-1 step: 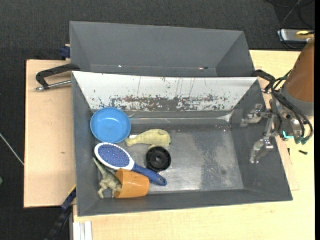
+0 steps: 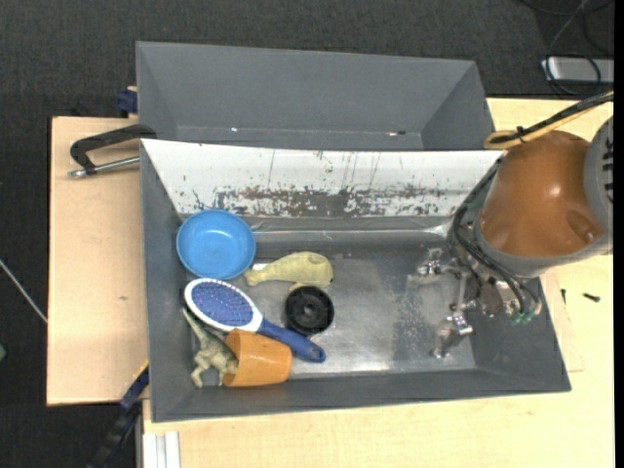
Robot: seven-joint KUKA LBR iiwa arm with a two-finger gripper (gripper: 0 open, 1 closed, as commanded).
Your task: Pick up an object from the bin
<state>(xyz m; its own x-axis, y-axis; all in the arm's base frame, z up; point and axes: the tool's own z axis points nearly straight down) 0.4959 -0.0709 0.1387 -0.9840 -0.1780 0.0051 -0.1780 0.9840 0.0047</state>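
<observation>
- Claw (image 2: 441, 302) hangs low over the right part of the grey metal bin (image 2: 292, 96), under the orange wrist cover (image 2: 541, 203) of the arm.
- Its two metal fingers stand wide apart, one toward the back of the bin and one toward the front. Only bare bin floor shows between them, so it holds nothing.
- The step in hand looks like the approach, with no object yet chosen or gripped. Nothing lies under the claw or just beside it.
- All the loose things lie in the left half of the bin, well apart from the claw, with an open stretch of floor between.
- Nearest to the claw is a black wheel-like disc (image 2: 309, 308), lying flat near the middle of the floor.
- Just behind the disc lies a pale yellow pear-shaped toy (image 2: 290, 269), on its side.
- Left of these is a blue hairbrush (image 2: 224, 305) with a white rim, its blue handle running toward the front under the disc.
- A blue bowl (image 2: 215, 243) stands upright at the back left; it looks empty.
- An orange cup (image 2: 258, 357) lies tipped on its side at the front left, touching the brush handle. I cannot see whether anything is in it.
- An olive green toy figure (image 2: 208, 354) lies beside it, against the left wall.
- The next move, in my judgement, calls for a shift to the left over one thing, then a descent with the fingers on either side. The disc or the yellow toy looks easiest, as both lie free of the crowded left corner.
</observation>
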